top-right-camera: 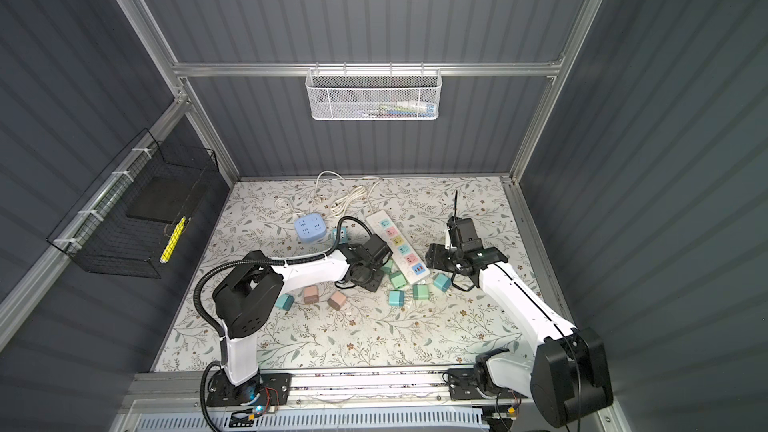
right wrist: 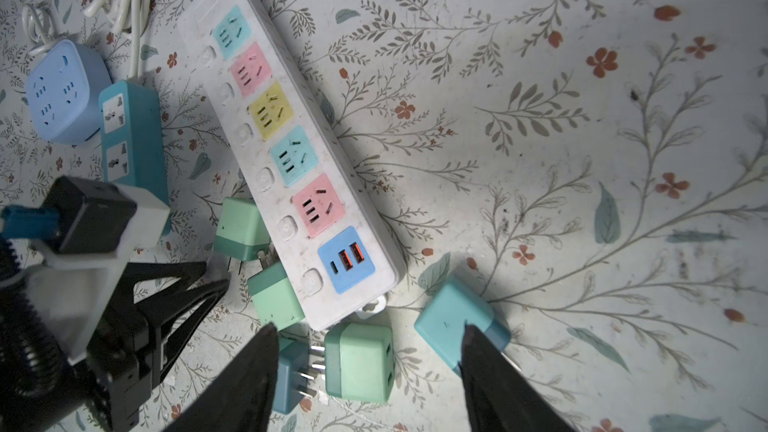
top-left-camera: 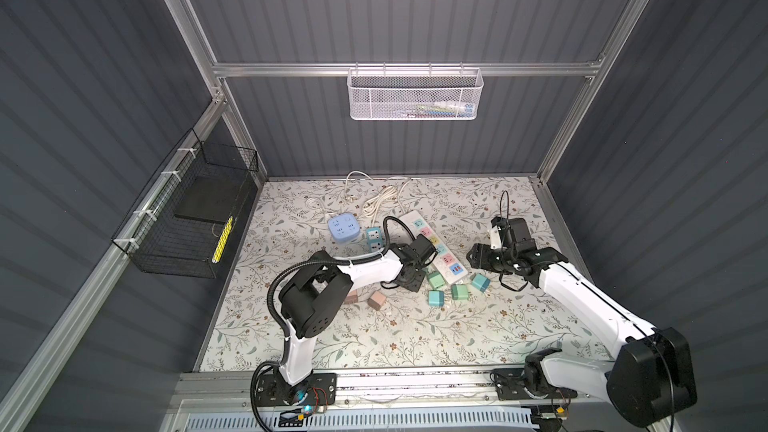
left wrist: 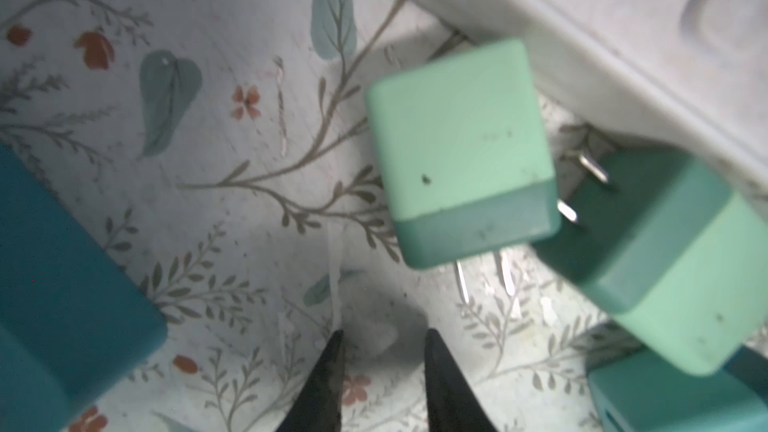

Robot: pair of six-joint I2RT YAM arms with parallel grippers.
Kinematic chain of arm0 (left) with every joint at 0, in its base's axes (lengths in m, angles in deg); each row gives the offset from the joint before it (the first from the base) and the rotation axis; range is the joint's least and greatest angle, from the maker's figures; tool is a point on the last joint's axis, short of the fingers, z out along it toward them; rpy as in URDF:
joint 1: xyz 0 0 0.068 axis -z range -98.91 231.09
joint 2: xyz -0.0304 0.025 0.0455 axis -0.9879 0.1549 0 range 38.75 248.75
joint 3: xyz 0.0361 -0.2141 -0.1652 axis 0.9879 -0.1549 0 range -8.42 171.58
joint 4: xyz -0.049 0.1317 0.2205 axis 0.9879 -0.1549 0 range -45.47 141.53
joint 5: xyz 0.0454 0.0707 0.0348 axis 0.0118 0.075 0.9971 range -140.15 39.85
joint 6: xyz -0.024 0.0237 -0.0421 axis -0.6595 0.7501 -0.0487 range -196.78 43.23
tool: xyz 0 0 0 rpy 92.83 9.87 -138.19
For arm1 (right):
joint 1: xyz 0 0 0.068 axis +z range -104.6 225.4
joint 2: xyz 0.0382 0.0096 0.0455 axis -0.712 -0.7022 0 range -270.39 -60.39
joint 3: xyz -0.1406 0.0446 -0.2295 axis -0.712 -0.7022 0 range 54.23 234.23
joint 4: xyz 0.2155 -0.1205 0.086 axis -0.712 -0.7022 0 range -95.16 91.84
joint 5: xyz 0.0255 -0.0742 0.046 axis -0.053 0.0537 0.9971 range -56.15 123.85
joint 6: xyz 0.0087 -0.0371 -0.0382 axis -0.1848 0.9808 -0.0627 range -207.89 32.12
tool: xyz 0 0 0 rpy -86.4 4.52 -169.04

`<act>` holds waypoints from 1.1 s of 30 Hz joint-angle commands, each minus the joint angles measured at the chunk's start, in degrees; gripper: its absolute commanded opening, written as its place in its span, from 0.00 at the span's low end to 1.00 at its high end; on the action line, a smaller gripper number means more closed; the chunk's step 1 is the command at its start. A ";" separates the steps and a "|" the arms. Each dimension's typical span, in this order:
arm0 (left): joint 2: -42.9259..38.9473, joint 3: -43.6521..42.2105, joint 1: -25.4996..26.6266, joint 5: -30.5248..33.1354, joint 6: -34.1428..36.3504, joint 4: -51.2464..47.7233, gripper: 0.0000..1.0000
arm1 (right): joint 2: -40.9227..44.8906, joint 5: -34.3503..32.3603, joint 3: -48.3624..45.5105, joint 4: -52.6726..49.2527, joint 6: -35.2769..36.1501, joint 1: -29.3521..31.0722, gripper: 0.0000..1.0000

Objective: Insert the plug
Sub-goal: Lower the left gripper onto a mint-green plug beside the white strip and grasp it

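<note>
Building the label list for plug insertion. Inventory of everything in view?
power strip: 1, white, coloured sockets, mid-table
cube socket: 1, light blue, left of the power strip
short strip: 1, teal, between those two
plugs: 8; three green, three teal, two pinkish brown; around the power strip's near end and further left
cables: a few, white, back of table
mesh basket: 1, white, back rail
wire basket: 1, black, left wall
cloth: 1, floral, tabletop
left hand: 1, black, beside green plugs, empty
right hand: 1, black, above the plugs, open

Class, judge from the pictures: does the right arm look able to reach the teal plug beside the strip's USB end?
Probably yes: the open right claw hovers just over the teal plug, with nothing between them.
</note>
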 commanded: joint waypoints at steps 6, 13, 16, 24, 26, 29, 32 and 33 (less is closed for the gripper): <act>-6.40 0.16 -0.20 8.51 3.38 -3.69 0.46 | 0.27 -0.57 2.87 -1.19 0.69 -0.25 0.71; 2.98 15.95 -2.49 4.89 2.87 -6.14 0.53 | -0.69 -0.91 1.95 -0.33 0.16 -0.25 0.73; 5.16 18.96 -2.25 1.92 0.79 -7.78 0.57 | -0.63 -0.67 1.21 -0.15 0.11 -0.25 0.74; 9.47 20.84 -0.88 -1.93 -0.55 -9.74 0.68 | -0.41 -1.01 0.14 1.01 0.56 -0.27 0.79; 11.07 21.38 -0.93 -0.98 -0.31 -9.89 0.69 | -0.68 -1.14 0.14 1.29 0.45 -0.34 0.79; 12.97 22.42 -0.86 -0.74 0.17 -9.75 0.69 | -0.90 -0.51 -0.29 1.67 0.27 -0.33 0.79; 14.19 23.28 -0.95 0.67 0.36 -9.53 0.69 | -0.74 -0.44 -0.90 2.00 0.13 -0.34 0.79; 14.64 23.63 -0.99 1.66 0.42 -9.80 0.68 | -0.61 -0.35 -1.17 2.12 0.00 -0.34 0.79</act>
